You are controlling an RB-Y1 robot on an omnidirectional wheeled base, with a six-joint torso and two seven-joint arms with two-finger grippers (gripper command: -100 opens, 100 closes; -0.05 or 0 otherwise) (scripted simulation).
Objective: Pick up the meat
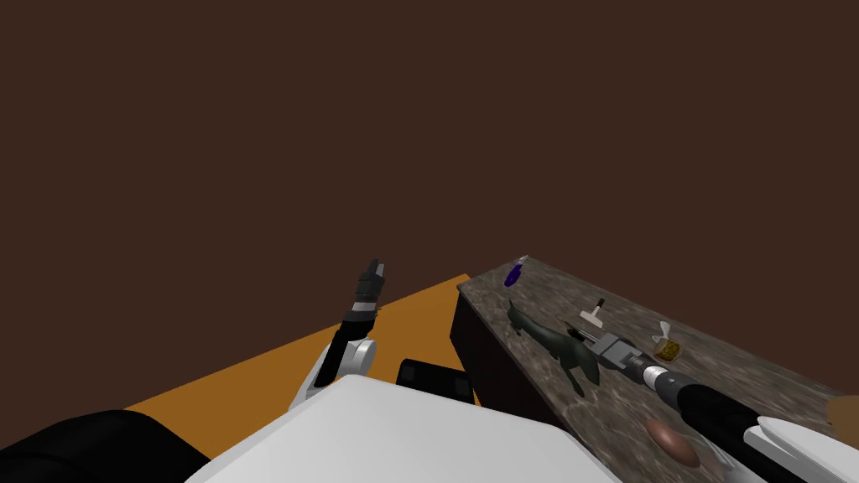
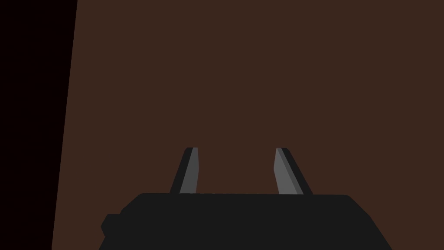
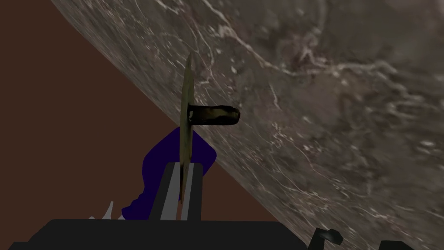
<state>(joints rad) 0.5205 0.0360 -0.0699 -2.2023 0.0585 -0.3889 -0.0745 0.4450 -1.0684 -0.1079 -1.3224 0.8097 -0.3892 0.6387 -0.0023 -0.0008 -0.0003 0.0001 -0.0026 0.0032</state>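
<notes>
A thin, dark olive fish-shaped thing (image 1: pixel 549 342) lies along the marbled counter (image 1: pixel 738 369). In the right wrist view a separate, smaller thing appears edge-on (image 3: pixel 187 100) with a dark stub jutting from its side. My right gripper (image 1: pixel 580 338) (image 3: pixel 181 169) is shut on this smaller thing, the fingers (image 3: pixel 170 191) pressing both flat sides. Whether it rests on the counter or hangs just above it, I cannot tell. A reddish-brown oval lump (image 1: pixel 671 443) sits nearer me, beside my right forearm. My left gripper (image 1: pixel 373 272) (image 2: pixel 236 149) is raised over the orange floor, open and holding nothing.
Past the fish, a purple bottle (image 1: pixel 514 272) (image 3: pixel 158 162) stands at the counter's far corner. A small white T-shaped tool (image 1: pixel 594 314) and a jar of yellow bits (image 1: pixel 667 348) sit right of the gripper. The counter (image 3: pixel 325 108) drops off to orange floor (image 1: pixel 252 377) on the left.
</notes>
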